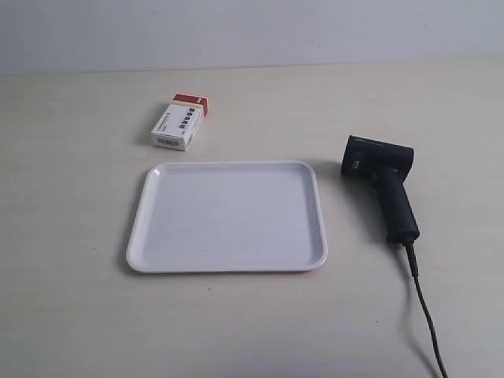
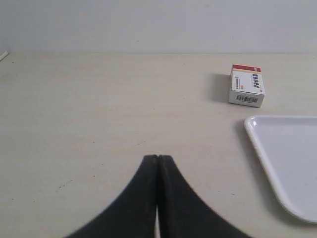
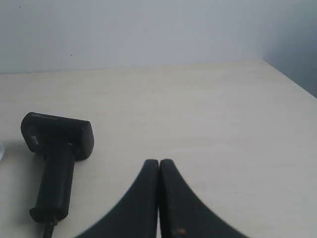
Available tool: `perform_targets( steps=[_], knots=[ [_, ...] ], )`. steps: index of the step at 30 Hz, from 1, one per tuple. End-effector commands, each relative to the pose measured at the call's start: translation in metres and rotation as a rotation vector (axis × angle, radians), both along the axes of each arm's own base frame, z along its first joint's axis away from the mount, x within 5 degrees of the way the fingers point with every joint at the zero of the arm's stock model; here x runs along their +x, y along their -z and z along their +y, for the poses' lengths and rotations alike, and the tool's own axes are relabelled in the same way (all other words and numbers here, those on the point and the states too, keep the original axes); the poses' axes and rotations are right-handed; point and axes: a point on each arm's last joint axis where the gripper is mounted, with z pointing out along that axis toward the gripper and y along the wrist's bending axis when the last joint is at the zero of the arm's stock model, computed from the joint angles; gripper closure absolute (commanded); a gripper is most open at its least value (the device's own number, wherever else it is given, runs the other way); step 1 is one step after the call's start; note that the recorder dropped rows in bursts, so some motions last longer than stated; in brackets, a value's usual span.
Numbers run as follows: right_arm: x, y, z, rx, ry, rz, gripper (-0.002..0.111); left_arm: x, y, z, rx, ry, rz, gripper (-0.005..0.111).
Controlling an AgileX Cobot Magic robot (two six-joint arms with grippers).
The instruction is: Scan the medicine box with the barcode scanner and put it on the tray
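At the exterior view's left, the medicine box point(image 1: 180, 122) lay flat on the table point(image 1: 71, 205), just beyond the tray's far rim, apart from it. Its long axis ran away from the camera, red band at the far end, barcode face toward the tray. Centre stage sat the white tray point(image 1: 142, 228), nothing on it. Off to the right lay the barcode scanner point(image 1: 383, 183) on its side, well apart from the box, boxy head near the tray's far corner, handle and cable point(image 1: 423, 303) trailing toward the camera.

Neither arm showed in that view. On the left wrist camera, the left gripper point(image 2: 158, 157) had its fingers pressed together, holding nothing; the box point(image 2: 246, 85) lay ahead of it, with the tray's corner point(image 2: 257, 136) nearer. The right gripper point(image 3: 159, 161) was likewise closed and empty, the scanner point(image 3: 55, 158) lying close beside it. So, by my read, the left arm was better placed for the box, the right for the scanner. Nothing yet lifted, nothing scanned.
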Motion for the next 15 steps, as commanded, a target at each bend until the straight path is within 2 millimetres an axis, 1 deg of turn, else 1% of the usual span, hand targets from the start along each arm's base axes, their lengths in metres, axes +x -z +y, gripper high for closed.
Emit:
perform_targets(
  steps=[1,4,7,9,13,15],
  knots=[
    [0.0,0.001,0.0,-0.003,0.004,-0.006,0.108,0.0,0.0,0.0,0.005,-0.006,-0.012,0.107],
    [0.0,0.001,-0.001,-0.013,0.006,-0.01,0.108,0.0,0.0,0.0,0.005,-0.006,-0.012,0.107],
    [0.001,-0.005,-0.002,-0.05,0.012,-0.074,0.108,0.0,0.0,0.0,0.005,-0.006,-0.012,0.107],
    [0.002,-0.014,-0.002,-0.05,0.018,-0.176,0.108,0.0,0.0,0.0,0.005,-0.006,-0.012,0.107],
    [0.001,-0.039,-0.002,-0.045,0.024,-0.449,0.108,0.0,0.0,0.0,0.005,-0.006,-0.012,0.107],
    [-0.001,-0.047,-0.002,-0.04,0.015,-0.538,0.108,0.0,0.0,0.0,0.005,-0.006,-0.012,0.107]
  ],
)
